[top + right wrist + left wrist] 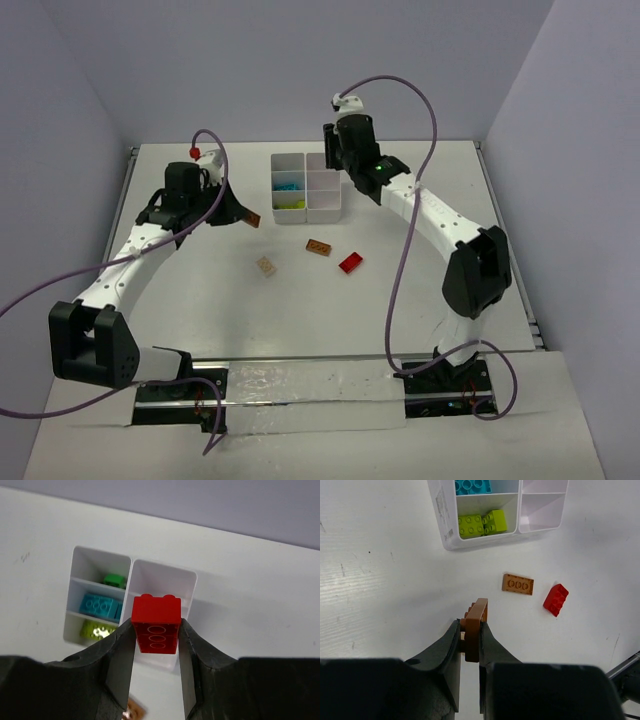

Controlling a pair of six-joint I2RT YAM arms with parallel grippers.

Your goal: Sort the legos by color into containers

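Note:
My left gripper point(471, 626) is shut on a thin orange-brown lego point(476, 622), held on edge above the table, left of the white containers tray point(325, 214). The right gripper point(156, 630) is shut on a red lego point(156, 624) and hangs over the tray's right column point(162, 582), whose visible compartments are empty. The left column holds a green lego point(115, 580), cyan legos point(102, 606) and lime legos point(481, 524). An orange-brown lego point(319, 247), a red lego point(351, 263) and a tan lego point(266, 266) lie loose in front of the tray.
The table's raised edges run along the left and right sides. Purple cables loop over both arms. The loose bricks lie between the two arms point(430, 215), near the table's middle.

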